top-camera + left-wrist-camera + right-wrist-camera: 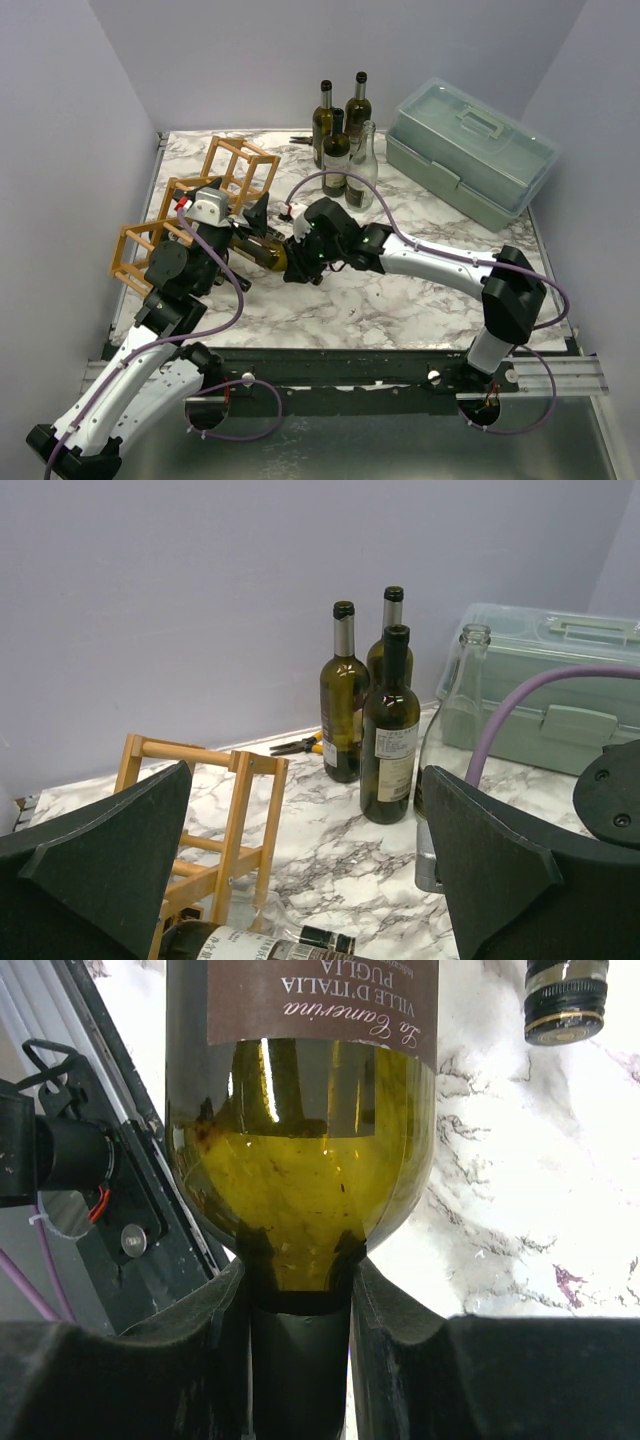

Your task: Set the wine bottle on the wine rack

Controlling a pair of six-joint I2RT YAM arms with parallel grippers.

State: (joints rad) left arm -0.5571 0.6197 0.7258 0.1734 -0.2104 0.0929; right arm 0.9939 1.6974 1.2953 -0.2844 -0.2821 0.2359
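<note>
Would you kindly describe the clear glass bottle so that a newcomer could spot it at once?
Find the pale green toolbox at the back right of the marble table. Just left of it stand four upright bottles; the clear bottle is nearest the toolbox. Its three neighbours are dark green glass; this alone is colourless and see-through.

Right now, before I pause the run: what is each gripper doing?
Left gripper: open, gripping nothing.
Right gripper: shut on the wine bottle, at its neck.
</note>
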